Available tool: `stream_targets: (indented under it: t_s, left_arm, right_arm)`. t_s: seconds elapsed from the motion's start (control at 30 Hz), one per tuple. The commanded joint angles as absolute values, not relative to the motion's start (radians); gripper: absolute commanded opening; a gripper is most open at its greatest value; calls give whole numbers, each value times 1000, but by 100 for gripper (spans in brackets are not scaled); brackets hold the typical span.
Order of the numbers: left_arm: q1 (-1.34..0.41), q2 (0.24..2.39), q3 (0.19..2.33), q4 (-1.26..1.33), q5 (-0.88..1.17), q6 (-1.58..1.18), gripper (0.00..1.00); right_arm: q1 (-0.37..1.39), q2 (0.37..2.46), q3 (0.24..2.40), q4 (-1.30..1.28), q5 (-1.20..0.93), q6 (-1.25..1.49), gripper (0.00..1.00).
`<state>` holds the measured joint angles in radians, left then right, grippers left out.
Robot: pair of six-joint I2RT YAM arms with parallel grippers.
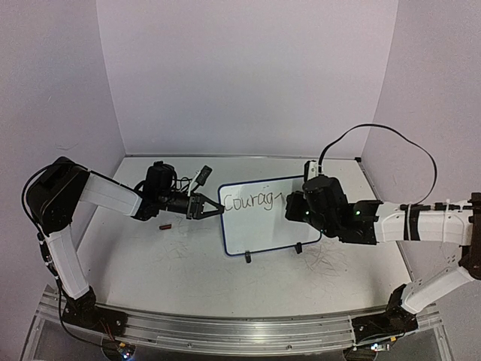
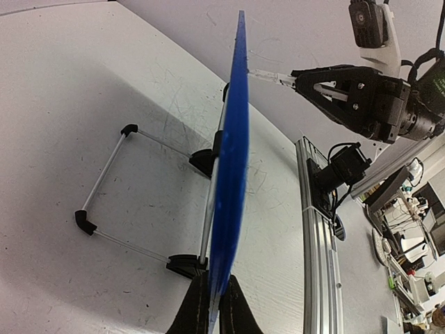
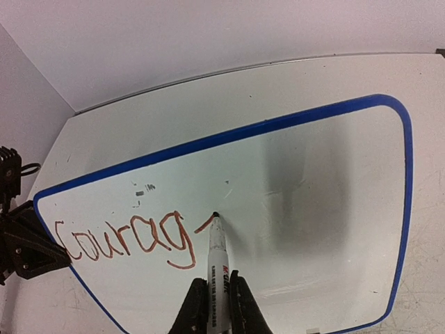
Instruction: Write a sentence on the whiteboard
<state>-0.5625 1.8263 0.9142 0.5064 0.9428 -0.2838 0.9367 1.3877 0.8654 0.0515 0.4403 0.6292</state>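
**Whiteboard.** The whiteboard [image 1: 267, 226] stands at the centre of the bench [image 1: 150, 263]. It rests on two black feet [image 1: 248, 258] at its 6 o'clock edge. In the left wrist view it appears edge-on as a thin blue frame, with a wire stand behind it.

**Sentence.** The sentence [image 3: 125, 240] is incomplete. It reads "Courag", followed by a short rising stroke. In the top view the writing occupies the upper half of the board, from the 9 o'clock edge to about mid-width.

**Left tool.** The left tool [image 1: 214, 210] is at the board's 9 o'clock edge. Its fingers [image 2: 196, 309] are pressed against both faces of the blue frame, pinching the board.

**Right tool.** The right tool [image 3: 217, 306] is at the 3 o'clock end of the writing. It is clamped on a white-barrelled marker [image 3: 217, 257]. The marker's dark tip meets the board surface at the end of the last stroke.

**Other items.** A small dark-red object [image 1: 165, 225] lies on the bench at 7 o'clock from the left tool, apart from the board.
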Motion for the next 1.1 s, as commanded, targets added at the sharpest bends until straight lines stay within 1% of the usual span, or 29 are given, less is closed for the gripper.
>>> stream_targets:
  t_s: [0.0,0.33,1.07]
  left_arm:
    - [-566,1786,930,457,979,-282,0]
    - [-567,1788,931,456,981,-280,0]
    - [-566,1789,932,454,980,-277,0]
  right_arm:
    - [925,1358,870,49,484,636,0]
    - [926,1395,893,101,414,572,0]
    - [926,1405,851,87,364,624,0]
